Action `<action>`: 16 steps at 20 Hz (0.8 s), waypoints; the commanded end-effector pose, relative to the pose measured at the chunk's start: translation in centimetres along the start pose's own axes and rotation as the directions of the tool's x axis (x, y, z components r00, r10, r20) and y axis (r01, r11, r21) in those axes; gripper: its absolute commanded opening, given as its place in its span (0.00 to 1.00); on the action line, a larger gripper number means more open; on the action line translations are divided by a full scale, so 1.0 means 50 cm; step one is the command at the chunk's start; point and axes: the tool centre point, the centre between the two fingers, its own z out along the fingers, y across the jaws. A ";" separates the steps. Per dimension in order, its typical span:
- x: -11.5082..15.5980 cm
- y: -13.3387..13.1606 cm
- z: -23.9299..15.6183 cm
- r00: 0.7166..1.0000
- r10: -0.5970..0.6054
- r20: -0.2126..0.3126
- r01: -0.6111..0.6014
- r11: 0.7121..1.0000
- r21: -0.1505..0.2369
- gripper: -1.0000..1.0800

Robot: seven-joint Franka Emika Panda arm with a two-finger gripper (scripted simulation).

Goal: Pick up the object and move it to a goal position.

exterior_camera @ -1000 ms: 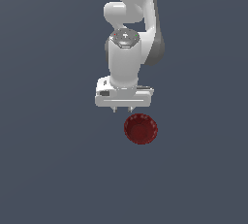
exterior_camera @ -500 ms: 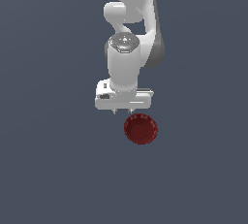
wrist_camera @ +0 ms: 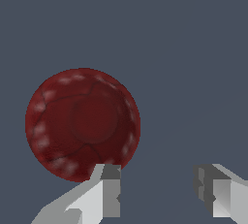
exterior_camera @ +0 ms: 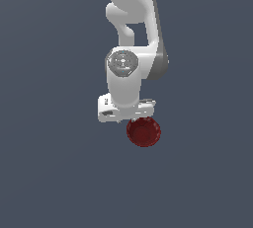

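Change: my gripper [exterior_camera: 129, 119] has come down since a second ago and now overlaps the upper rim of the bowl [exterior_camera: 144, 132]; the bowl has not moved.
Bowl: sits just below frame centre in the exterior view, mouth up, round, no long axis.
Hand: my fingers [wrist_camera: 110, 191] stand apart, holding nothing; one fingertip covers the rim.

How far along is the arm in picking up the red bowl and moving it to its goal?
Done: the gripper has come close to the bowl. In hand: alignment; its open fingers stand beside the bowl, one fingertip at its rim, not around it. Left: grasping, lifting and carrying. No goal marker shows.
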 end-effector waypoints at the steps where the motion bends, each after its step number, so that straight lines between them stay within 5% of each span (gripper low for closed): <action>1: 0.012 -0.001 0.018 0.999 -0.035 0.029 0.034 0.999 0.025 0.62; 16: 0.065 -0.009 0.132 0.952 -0.274 0.136 0.232 0.937 0.261 0.62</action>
